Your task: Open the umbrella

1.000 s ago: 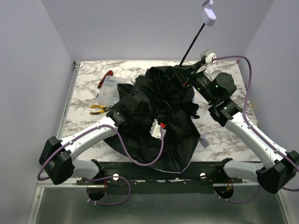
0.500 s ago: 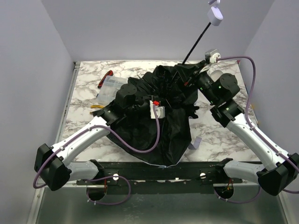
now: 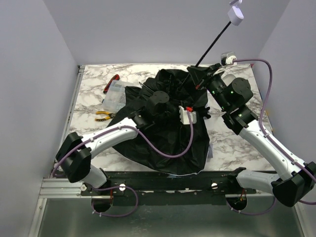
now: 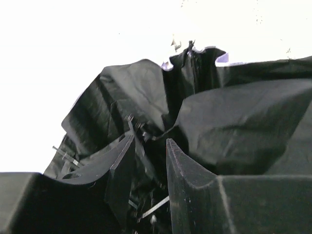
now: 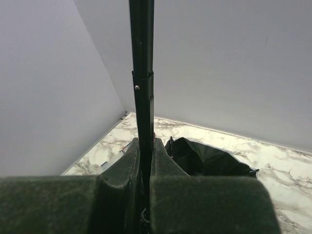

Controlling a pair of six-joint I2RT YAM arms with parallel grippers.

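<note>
The umbrella (image 3: 168, 143) lies with its black lining up, crumpled over the middle of the marble table (image 3: 232, 145). Its thin black shaft (image 3: 215, 42) slants up to the right, ending in the pale handle (image 3: 236, 16). My right gripper (image 3: 198, 81) is shut on the shaft near the canopy; in the right wrist view the shaft (image 5: 142, 48) rises between the closed fingers of that gripper (image 5: 145, 141). My left gripper (image 3: 196, 107) reaches into the canopy just left of the shaft. In the left wrist view the left gripper (image 4: 150, 140) has its jaws narrowly apart, with ribs and black fabric (image 4: 234, 126) between them.
A clear plastic box (image 3: 114, 96), yellow-handled pliers (image 3: 102, 114) and a red-handled tool (image 3: 111, 83) lie at the table's back left. Lavender walls close in the left, back and right sides. The handle reaches up to the top edge of the top view.
My left arm has swung right across the canopy toward the shaft, and the canopy has shifted with it. The shaft and handle have moved up and to the right.
</note>
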